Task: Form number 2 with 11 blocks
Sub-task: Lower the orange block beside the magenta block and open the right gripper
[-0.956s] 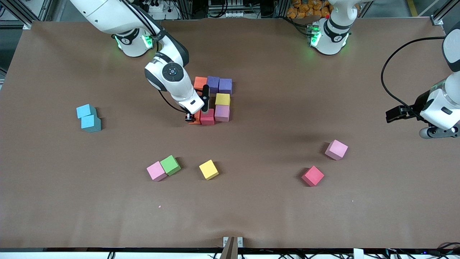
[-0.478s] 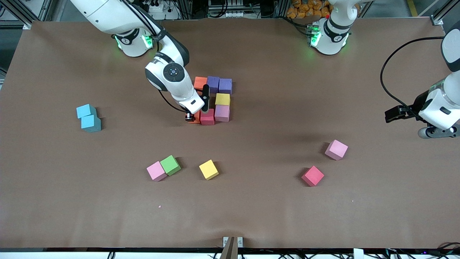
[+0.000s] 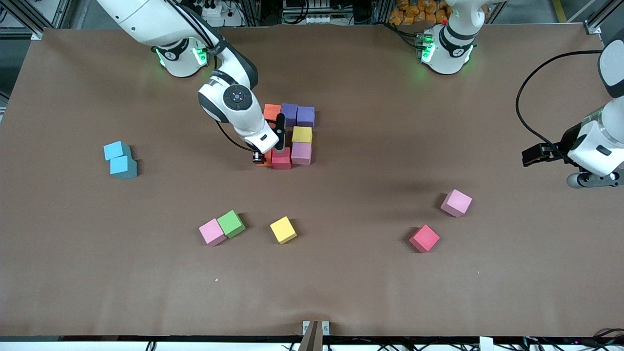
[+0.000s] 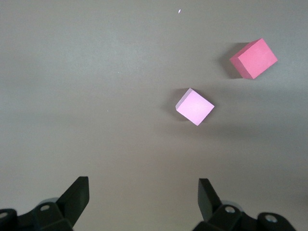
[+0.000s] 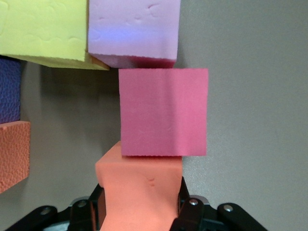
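My right gripper (image 3: 265,157) is shut on an orange block (image 5: 139,187), pressed against the side of a crimson block (image 3: 281,159) toward the right arm's end. That crimson block joins a pink block (image 3: 301,153), a yellow block (image 3: 302,134), two purple blocks (image 3: 297,115) and another orange block (image 3: 271,111) in the partial number 2. Loose blocks lie nearer the front camera: pink (image 3: 212,232), green (image 3: 230,224), yellow (image 3: 283,229), crimson (image 3: 424,238) and pink (image 3: 456,203). My left gripper (image 3: 530,157) waits open and empty above the left arm's end of the table.
Two light-blue cubes (image 3: 120,159) sit together toward the right arm's end. The left wrist view shows the loose pink block (image 4: 195,107) and the crimson block (image 4: 253,58) on bare brown table (image 3: 370,273).
The right arm's wrist has shifted slightly away from its base while the orange block stays beside the crimson one. The left arm has edged a little.
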`<control>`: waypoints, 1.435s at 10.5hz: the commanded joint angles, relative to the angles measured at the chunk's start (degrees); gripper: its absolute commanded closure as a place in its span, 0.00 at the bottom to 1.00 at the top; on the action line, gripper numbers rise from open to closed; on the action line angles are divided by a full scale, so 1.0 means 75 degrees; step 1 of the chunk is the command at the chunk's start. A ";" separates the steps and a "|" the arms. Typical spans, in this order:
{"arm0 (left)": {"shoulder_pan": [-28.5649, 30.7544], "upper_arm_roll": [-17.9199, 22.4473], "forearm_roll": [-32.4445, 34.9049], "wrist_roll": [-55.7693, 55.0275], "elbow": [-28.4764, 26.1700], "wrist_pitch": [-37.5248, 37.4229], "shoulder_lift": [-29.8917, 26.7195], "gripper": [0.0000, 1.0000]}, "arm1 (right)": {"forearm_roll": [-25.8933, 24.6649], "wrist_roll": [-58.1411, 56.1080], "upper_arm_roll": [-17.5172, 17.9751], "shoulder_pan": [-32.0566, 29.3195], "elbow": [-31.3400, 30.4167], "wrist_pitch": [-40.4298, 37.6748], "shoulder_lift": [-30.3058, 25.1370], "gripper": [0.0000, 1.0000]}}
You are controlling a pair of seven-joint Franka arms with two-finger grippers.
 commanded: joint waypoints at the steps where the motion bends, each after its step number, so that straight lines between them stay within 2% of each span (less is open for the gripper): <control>1: 0.0036 -0.0023 0.0123 0.0166 0.0116 -0.0127 0.0036 0.00 | -0.0063 0.0090 -0.0058 0.0111 0.0130 -0.0064 0.0133 0.70; 11: 0.0048 -0.0023 0.0123 0.0143 0.0104 -0.0127 0.0048 0.00 | -0.0051 0.0395 -0.0116 0.0076 0.0177 -0.0052 0.0250 0.70; 15: 0.0060 -0.0023 0.0123 0.0154 0.0104 -0.0127 0.0048 0.00 | 0.0195 0.0395 -0.0128 0.0111 0.0200 -0.0052 0.0262 0.70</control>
